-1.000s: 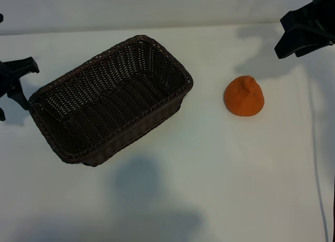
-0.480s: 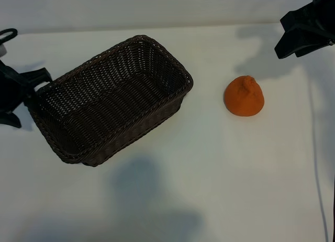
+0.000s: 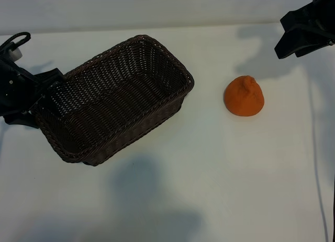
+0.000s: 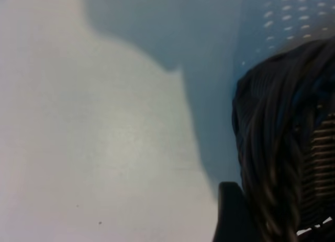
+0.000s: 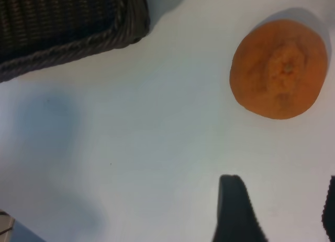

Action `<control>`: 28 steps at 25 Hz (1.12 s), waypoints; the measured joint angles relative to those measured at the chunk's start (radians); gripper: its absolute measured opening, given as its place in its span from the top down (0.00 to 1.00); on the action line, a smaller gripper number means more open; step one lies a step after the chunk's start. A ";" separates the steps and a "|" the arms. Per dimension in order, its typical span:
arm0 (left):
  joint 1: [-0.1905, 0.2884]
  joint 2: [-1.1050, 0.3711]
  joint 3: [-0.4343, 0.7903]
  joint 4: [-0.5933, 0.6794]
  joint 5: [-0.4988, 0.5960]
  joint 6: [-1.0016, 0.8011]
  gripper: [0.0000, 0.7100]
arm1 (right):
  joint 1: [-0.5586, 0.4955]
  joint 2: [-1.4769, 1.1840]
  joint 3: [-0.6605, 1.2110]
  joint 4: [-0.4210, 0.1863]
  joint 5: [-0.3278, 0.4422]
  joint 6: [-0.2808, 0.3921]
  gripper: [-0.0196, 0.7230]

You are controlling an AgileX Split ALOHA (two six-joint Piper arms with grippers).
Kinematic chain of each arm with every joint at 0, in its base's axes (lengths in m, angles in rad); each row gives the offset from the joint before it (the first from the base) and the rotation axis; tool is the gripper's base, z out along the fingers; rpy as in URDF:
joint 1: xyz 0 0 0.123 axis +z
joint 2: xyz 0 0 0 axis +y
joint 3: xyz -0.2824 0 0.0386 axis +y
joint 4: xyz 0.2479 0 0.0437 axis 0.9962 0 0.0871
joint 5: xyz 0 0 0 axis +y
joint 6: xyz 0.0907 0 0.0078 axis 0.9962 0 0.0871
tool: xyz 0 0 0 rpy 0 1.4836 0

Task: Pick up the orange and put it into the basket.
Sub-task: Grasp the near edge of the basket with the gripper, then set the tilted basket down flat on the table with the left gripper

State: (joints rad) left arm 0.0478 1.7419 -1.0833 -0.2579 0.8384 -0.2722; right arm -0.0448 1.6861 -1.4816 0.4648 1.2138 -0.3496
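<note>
**Orange sits alone on the table, basket empty**

The matte orange fruit (image 3: 244, 96), roundish with a bumpy raised knob on its upper end, rests on the white table (image 3: 220, 189). It lies well apart from the rectangular dark brown woven wicker basket (image 3: 112, 98), off that basket's short end farthest from the left arm. Nothing touches the fruit. Seen from the right wrist, the orange (image 5: 279, 68) looks slightly flattened, with a paler, rougher patch around a small central dimple, and it throws a soft shadow on the table beside it. The basket's rounded corner and braided rim (image 5: 78, 27) show in that same view, clear of the fruit.

The basket stands askew on the table, its long sides running diagonally, its inside holding nothing.

The black left gripper (image 3: 36, 98) is at the basket's short end farthest from the orange, its fingers spread to either side of the braided rim there; whether they press on the wicker cannot be told. From the left wrist, the rim (image 4: 282, 148) shows close up at the right of the view, with one dark fingertip (image 4: 233, 213) just beside it.

The black right gripper (image 3: 293, 41) hangs above the table beyond the orange, on the side away from the basket, its fingers apart and holding nothing.
</note>
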 joint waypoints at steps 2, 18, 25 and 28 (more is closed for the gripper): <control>0.000 0.000 0.000 -0.001 -0.006 0.000 0.31 | 0.000 0.000 0.000 0.000 0.000 0.000 0.42; 0.000 0.085 0.078 -0.049 -0.087 0.006 0.69 | 0.000 0.000 0.000 0.000 0.001 0.000 0.42; 0.000 0.085 0.078 -0.069 -0.087 0.024 0.77 | 0.000 0.000 0.000 0.000 0.001 0.000 0.42; 0.000 0.085 0.076 -0.068 -0.076 0.024 0.77 | 0.000 0.000 0.000 0.000 0.001 0.000 0.42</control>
State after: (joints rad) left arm 0.0480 1.8266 -1.0069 -0.3258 0.7629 -0.2484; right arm -0.0448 1.6861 -1.4816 0.4648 1.2149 -0.3496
